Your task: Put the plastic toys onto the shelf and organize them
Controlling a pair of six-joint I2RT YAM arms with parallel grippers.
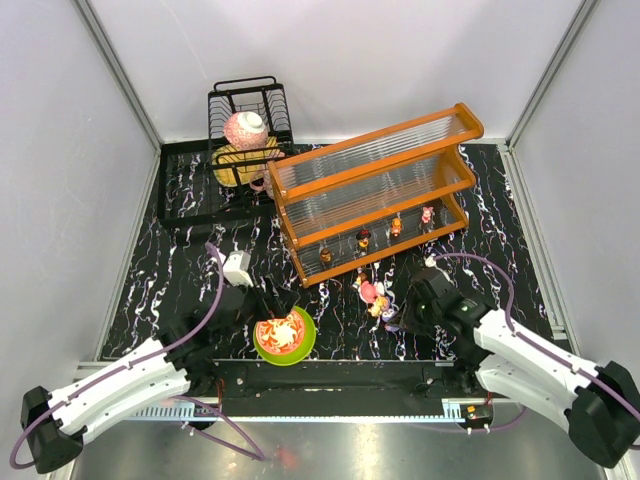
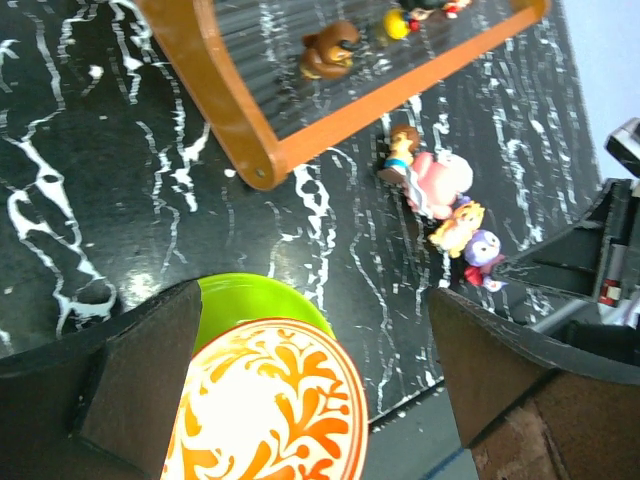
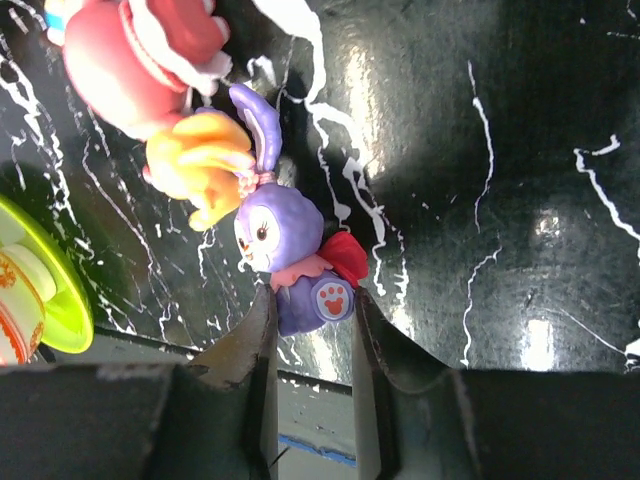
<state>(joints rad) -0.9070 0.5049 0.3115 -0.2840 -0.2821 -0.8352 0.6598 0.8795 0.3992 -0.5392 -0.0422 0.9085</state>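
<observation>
The orange-framed shelf (image 1: 370, 190) stands at the middle back, with several small toys (image 1: 363, 238) on its lower tier. Four toys lie together on the table in front of it: a brown-haired figure, a pink-and-white round one (image 1: 370, 292) (image 2: 440, 185) (image 3: 130, 60), a yellow one (image 2: 457, 228) (image 3: 195, 160) and a purple bunny (image 2: 485, 250) (image 3: 290, 250). My right gripper (image 1: 395, 322) (image 3: 312, 300) is low on the table, its fingers pressed against both sides of the purple bunny's body. My left gripper (image 1: 262, 318) (image 2: 320, 380) is open and empty above the bowl.
A green-rimmed patterned bowl (image 1: 302, 347) (image 2: 250, 300) sits near the front edge, left of the toy cluster, and its rim shows in the right wrist view (image 3: 60, 300). A black wire dish rack (image 1: 250, 105) holding crockery stands at the back left, on a black tray (image 1: 200, 190).
</observation>
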